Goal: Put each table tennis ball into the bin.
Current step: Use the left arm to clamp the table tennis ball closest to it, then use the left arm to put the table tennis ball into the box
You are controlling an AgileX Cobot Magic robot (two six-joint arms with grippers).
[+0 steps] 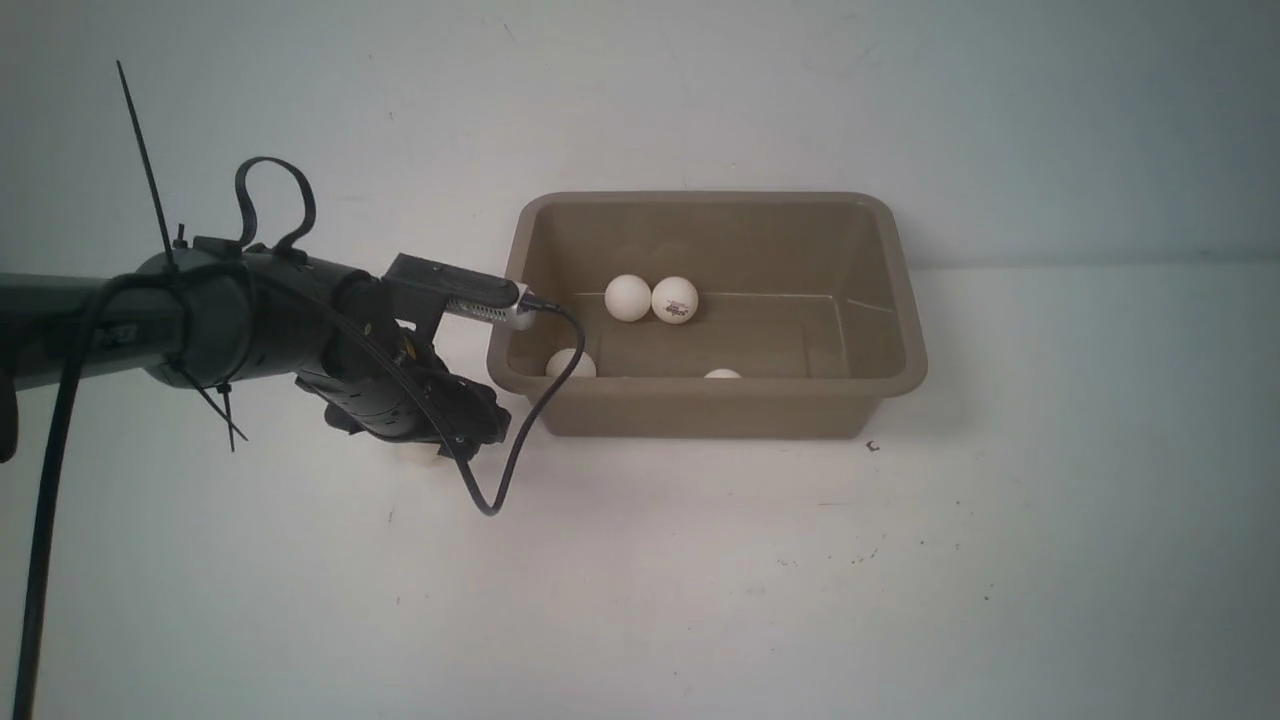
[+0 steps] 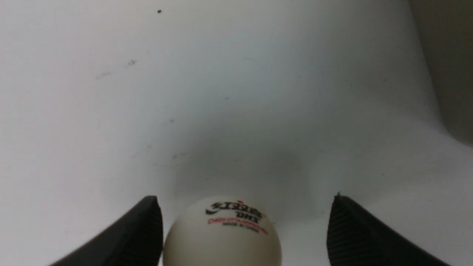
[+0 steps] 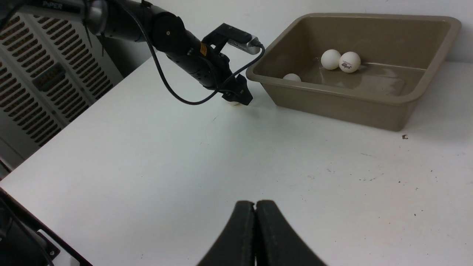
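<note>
Ball lies on the table between the spread-open fingers of the left hand, close beside 1.

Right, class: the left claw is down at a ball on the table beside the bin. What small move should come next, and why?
Probably close the left claw on the ball. Its jaws stand open on either side of the ball, not gripping it, and the ball rests on the table, outside the bin.

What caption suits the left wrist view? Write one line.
Open left gripper straddles a logo-printed table tennis ball on the white table beside the bin.
</note>
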